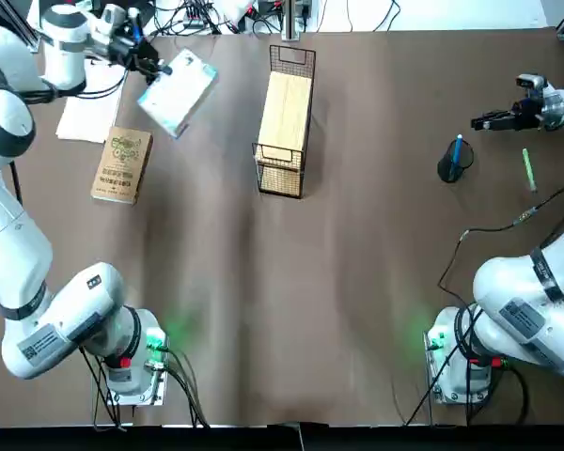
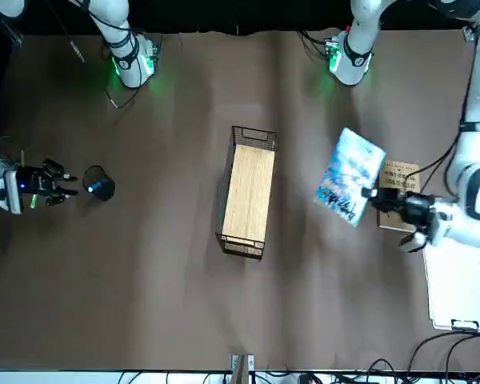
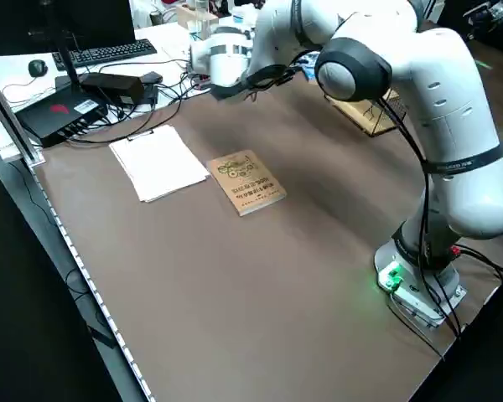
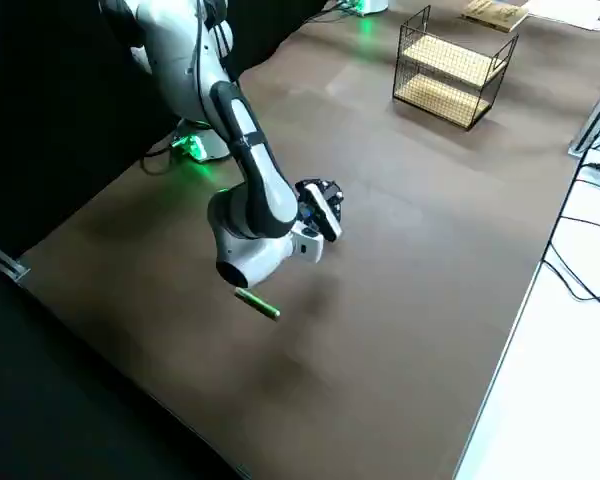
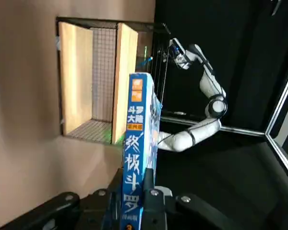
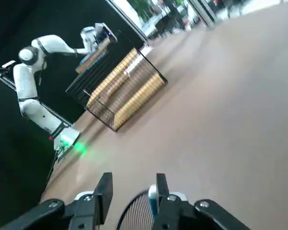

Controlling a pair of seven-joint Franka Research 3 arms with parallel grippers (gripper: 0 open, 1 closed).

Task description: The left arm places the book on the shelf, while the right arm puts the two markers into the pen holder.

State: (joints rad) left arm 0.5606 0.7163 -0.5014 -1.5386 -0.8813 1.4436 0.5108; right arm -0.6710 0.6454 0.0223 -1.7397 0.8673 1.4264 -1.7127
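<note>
Top view: the left gripper (image 1: 165,71) clamped the book (image 1: 179,94) — the shelf (image 1: 286,108) to its right — while the open right gripper (image 1: 481,122) hovered near the pen holder (image 1: 446,169), blue marker (image 1: 458,148) inside, green marker (image 1: 528,169) lying near that gripper.

- Thin rectangular book (image 2: 350,178): light-blue illustrated cover with white patches; blue spine with white characters and orange blocks.
- Long wire-mesh shelf (image 1: 285,122): black grid, pale-yellow wooden planks.
- Thick paper-covered book (image 3: 246,182), at left: tan, green emblem.
- Thin stick marker (image 1: 529,170), at right: light green.
- Thin stick marker (image 1: 457,150): bright blue.
- Small cylindrical mesh cup (image 1: 448,169): black.
</note>
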